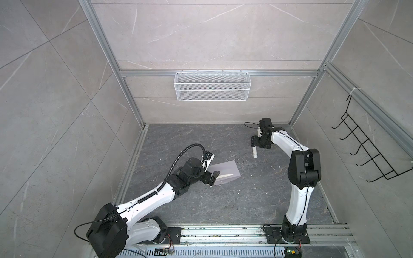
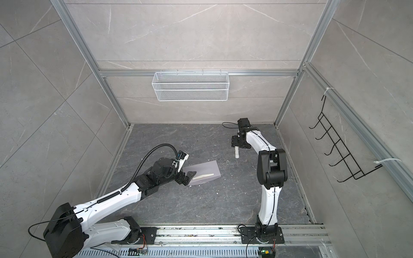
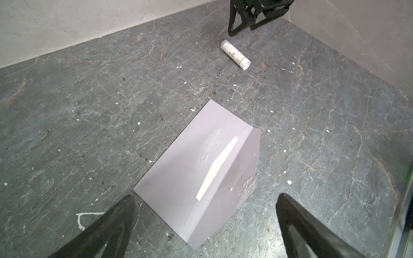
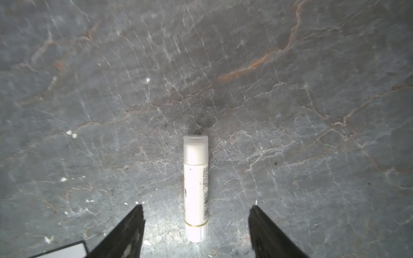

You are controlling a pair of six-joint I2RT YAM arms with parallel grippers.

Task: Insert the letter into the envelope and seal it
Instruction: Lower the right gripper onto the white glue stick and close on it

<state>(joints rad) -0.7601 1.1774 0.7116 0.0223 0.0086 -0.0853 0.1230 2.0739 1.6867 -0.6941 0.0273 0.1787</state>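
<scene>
Currently I have the left gripper spread wide at one short end of the envelope, which lies on the dark table with its flap open. The letter shows as a pale strip in its mouth. My right gripper stands apart astride the glue stick, clear of it.

- No word, brand or number can be read anywhere.
- The white glue stick, lying between the parted fingers of the right gripper, carries a column of tiny dark print along its side, too blurred to make out.
</scene>
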